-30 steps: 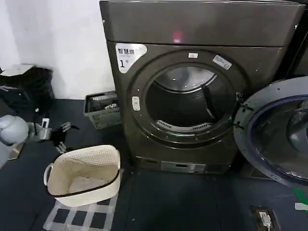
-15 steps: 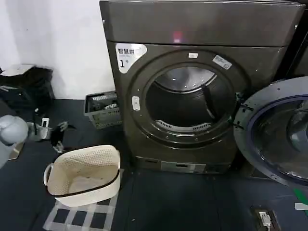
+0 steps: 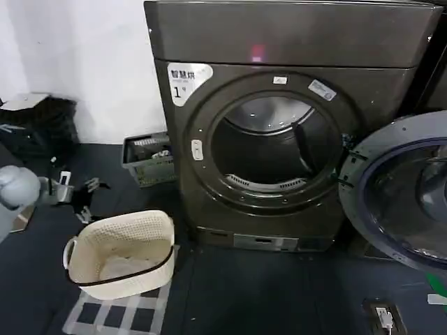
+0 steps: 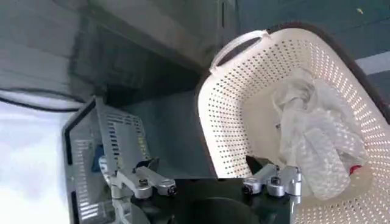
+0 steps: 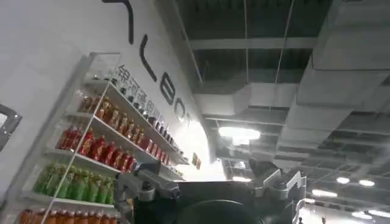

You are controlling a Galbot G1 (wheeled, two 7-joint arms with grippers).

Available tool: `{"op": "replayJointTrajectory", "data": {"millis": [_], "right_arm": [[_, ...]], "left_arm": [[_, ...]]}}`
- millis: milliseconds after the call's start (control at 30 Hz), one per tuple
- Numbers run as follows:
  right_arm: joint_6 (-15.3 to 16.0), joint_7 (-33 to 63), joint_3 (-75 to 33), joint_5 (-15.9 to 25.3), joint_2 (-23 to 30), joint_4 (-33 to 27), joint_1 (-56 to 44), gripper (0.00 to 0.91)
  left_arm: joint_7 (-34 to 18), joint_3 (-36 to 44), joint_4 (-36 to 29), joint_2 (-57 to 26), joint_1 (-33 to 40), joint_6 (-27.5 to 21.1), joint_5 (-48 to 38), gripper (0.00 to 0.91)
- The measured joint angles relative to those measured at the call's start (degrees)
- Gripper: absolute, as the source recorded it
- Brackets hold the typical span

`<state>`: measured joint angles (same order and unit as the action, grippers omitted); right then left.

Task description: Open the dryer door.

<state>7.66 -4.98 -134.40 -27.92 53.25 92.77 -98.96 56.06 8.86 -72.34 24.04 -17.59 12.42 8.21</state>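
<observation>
The dryer point(image 3: 279, 42) is a dark grey-bronze front loader with a white "1" label and a pink light. The dryer door point(image 3: 370, 150) stands swung wide to the right, its grey-blue inner face showing, and the drum mouth point(image 3: 269, 150) is uncovered. My left gripper point(image 3: 89, 199) hangs low at the far left, well away from the dryer and just above the cream basket point(image 3: 122, 255). In its own wrist view the left gripper point(image 4: 201, 164) is open with nothing between its fingers. The right gripper point(image 5: 205, 167) is open, empty and pointing up toward a ceiling.
The cream basket point(image 4: 244, 97) holds a white cloth point(image 4: 317, 140) and sits on a checked mat point(image 3: 115, 314). A grey crate point(image 3: 147, 159) stands by the dryer's left side. Black bags point(image 3: 42, 122) lie at the far left. Another dark machine point(image 3: 436, 77) stands behind the open door.
My left gripper has drawn back a little to the left. The dryer door and the basket have not moved.
</observation>
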Motion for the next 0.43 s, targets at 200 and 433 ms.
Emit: {"op": "replayJointTrajectory", "data": {"millis": [200,433], "right_arm": [[0.02,-0.01,0.67,0.44,0.06,0.48,0.61,0.907],[0.06,-0.16,0.77,0.82,0.22,0.51,0.76,0.907]], "left_arm": [[0.15,0.09,0.37,0.13,0.12,0.42,0.11,0.907],[0.39,0.25,0.53,0.48,0.32,0.87,0.08,0.907]]}}
